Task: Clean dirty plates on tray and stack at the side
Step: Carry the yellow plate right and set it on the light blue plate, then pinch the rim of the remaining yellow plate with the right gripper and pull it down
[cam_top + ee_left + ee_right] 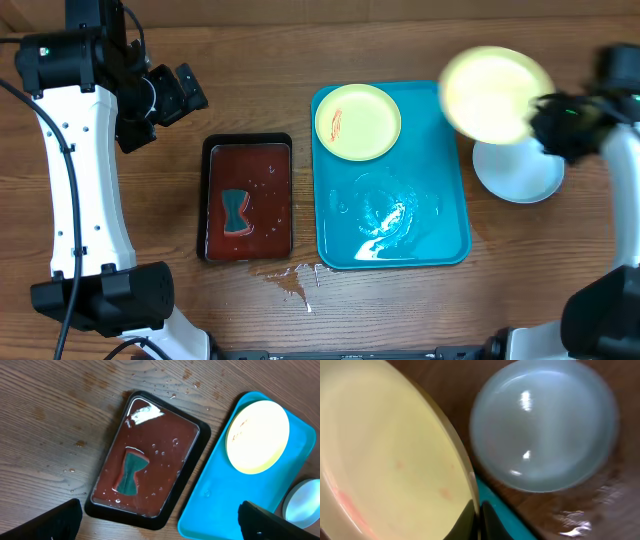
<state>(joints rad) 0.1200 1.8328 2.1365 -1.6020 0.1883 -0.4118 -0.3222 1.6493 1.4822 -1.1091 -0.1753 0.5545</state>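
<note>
- Left pincer [178,95]: jaws spread as wide as they go, nothing in them. My left arm stands at the far left of the desk [165,200], its wrist looking down over the black tray.
- Black tray [248,198]: just left of the turquoise tray. It holds dark red liquid with a teal sponge [237,211] lying in it.
- Turquoise tray [440,200]: mid-desk, wet. One smeared plate [358,121] sits in its far left corner with a red streak on it, not yet cleaned.
- Held plate [495,92]: yellow-green, tilted, in the air over the tray's far right corner. The wrist view shows faint pink traces on its face.
- Right pincer [479,521]: clamped tight on the held plate's rim. My right arm reaches in from the right edge.
- Light blue plate [518,170]: on the desk just right of the tray, the likely base of the stack.
- Handling note: I judge the step to be stacking. Level the held plate, centre it over the blue one, lower slowly until it is seated, then release. A rim pinch is a slight hold, so no jerks.
</note>
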